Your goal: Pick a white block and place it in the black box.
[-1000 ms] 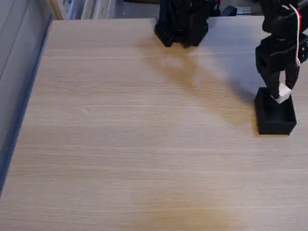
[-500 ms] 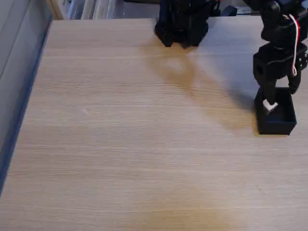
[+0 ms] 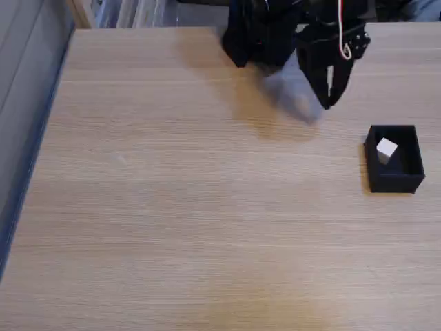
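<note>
A pale wooden table (image 3: 193, 207) is filling most of the fixed view, its grain running left to right. A soft grey shadow (image 3: 293, 96) is lying on the wood near the far edge. Along the left, a grey wall (image 3: 21, 62) is running beside the table's dark edge. Beyond the far edge, blurred pale items (image 3: 131, 12) are standing, too unclear to name.

In the fixed view, the top edge of the frame is cutting off the arm's base (image 3: 260, 31) at upper centre, along with the arm above the gripper (image 3: 329, 96). The gripper's black fingers are meeting at the tips, with a pale slit showing between them. The black box (image 3: 394, 181) is hiding the lower faces of the white block (image 3: 386, 148).
</note>
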{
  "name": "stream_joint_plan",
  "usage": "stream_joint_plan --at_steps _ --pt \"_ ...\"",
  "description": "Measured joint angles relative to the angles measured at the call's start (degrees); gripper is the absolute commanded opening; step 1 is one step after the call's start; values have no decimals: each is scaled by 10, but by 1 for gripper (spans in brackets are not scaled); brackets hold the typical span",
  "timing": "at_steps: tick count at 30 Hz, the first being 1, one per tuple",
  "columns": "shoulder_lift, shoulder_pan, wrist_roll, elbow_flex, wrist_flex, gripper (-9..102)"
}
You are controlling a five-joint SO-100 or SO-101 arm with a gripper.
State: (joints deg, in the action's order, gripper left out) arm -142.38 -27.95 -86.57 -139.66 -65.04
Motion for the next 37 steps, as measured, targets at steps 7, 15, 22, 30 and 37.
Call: stream_joint_plan --at_steps 7,15,22,30,37 --pt "-258 83 -48 -234 -98 0" --pt "-420 176 -62 -371 -99 0" --pt "-476 185 -57 -375 -120 0" --pt "-482 183 -57 -375 -120 1" --pt "-482 183 -57 -375 -120 2"
